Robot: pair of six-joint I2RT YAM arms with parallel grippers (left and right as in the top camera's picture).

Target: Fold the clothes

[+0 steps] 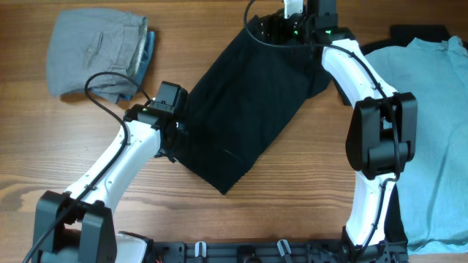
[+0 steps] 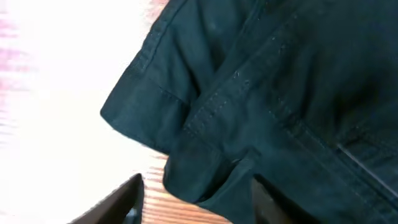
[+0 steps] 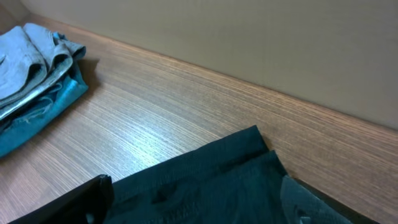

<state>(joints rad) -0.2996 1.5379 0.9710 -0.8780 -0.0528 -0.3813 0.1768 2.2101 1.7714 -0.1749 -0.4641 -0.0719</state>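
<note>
Garment of black cloth (image 1: pixel 245 109), folded into a long slanted panel, lies mid-bench (image 1: pixel 88 153). Its stitched hem corner sits between the parted jaws of the left end effector (image 2: pixel 196 200), which are not pinching it. The right end effector (image 3: pixel 196 202) stands wide open over the far corner, gripping nothing. The right arm (image 1: pixel 351 69) crosses the cloth's upper right edge. Grey trousers (image 1: pixel 91 55), folded atop a teal-blue piece (image 1: pixel 148 47), sit well apart at far left. A light-blue T-shirt (image 1: pixel 431 109) sprawls at right beneath that arm's elbow.
</note>
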